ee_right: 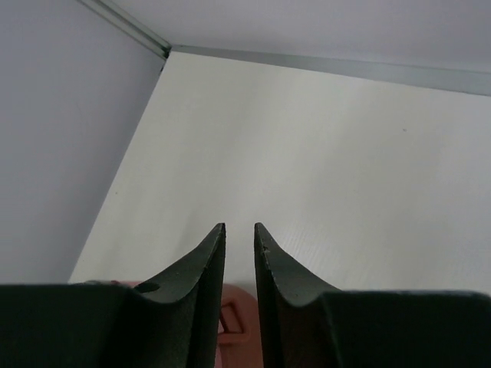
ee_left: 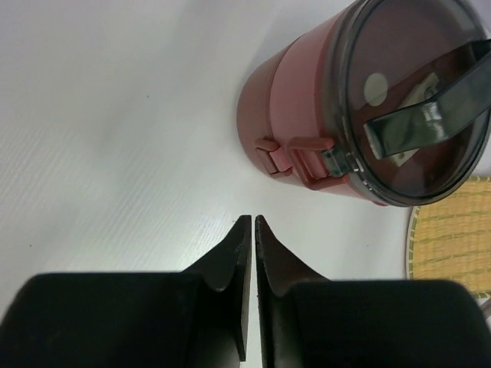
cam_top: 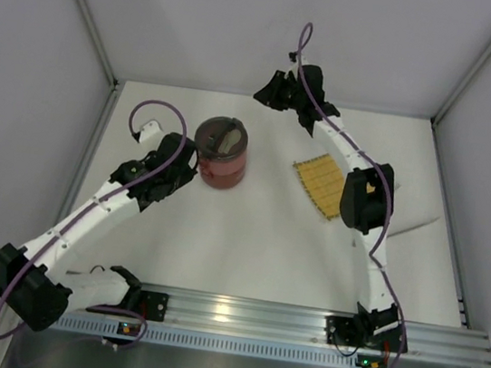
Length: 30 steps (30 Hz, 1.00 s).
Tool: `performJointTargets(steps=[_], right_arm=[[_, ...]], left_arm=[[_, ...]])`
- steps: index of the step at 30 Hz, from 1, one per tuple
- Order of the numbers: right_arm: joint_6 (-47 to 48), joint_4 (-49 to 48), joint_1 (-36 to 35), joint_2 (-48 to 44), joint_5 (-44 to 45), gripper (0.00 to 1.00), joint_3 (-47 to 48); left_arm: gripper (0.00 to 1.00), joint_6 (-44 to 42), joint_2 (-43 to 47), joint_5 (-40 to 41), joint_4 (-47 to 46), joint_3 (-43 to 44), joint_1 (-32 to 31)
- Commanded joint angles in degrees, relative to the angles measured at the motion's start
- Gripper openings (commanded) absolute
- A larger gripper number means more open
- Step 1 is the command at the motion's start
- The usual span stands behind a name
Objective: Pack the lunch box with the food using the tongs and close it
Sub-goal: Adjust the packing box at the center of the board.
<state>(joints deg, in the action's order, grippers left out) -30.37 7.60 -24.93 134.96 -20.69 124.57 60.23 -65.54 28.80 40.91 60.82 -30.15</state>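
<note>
While left gripper (ee_left: 252,219) jaws are closed, right gripper (ee_right: 239,225) jaws barely parted, the lunch box (ee_left: 298,86) stands outside both.

Left wrist view: lunch box (ee_left: 295,100) cut off by top and right edges; yellow mat (ee_left: 453,245) runs off right edge. Right wrist view: only a pink sliver of lunch box shows between the right fingers (ee_right: 199,307). Overhead: right arm (cam_top: 367,197) covers mat's right corner.

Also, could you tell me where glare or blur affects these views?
Top view: a bright glare patch on the metal rail; left wrist: the lunch box lid shines faintly, near jaws dark and soft; right wrist: jaws soft, table evenly lit.
</note>
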Motion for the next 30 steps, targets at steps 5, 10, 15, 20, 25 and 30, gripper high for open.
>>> performJointTargets(steps=[5,10,15,20,25,30], right_arm=[[-10.49,-13.74,0.85,8.82,-7.25,0.22,5.5],[-15.15,-19.36,0.85,12.08,-10.77,0.17,3.93],[-19.46,-25.33,0.76,14.45,-13.23,0.17,2.25],[-27.28,-31.14,0.67,18.93,-16.13,0.17,4.18],[-30.45,-33.26,-0.21,19.91,-18.68,0.13,2.97],[-30.71,-35.54,-1.26,17.36,-20.18,0.12,-2.22]], left_arm=[[0.0,7.53,-0.99,1.88,-1.79,-6.14,-0.7],[0.0,12.54,-3.63,2.05,-7.41,-10.01,-0.87],[0.0,15.79,-9.25,1.26,-12.16,-11.86,-0.87],[0.0,19.57,-13.2,2.31,-19.87,-14.84,-0.87],[0.0,20.63,-15.32,4.86,-27.53,-16.25,-0.79],[0.0,20.98,-18.48,5.57,-30.71,-14.59,-0.78]])
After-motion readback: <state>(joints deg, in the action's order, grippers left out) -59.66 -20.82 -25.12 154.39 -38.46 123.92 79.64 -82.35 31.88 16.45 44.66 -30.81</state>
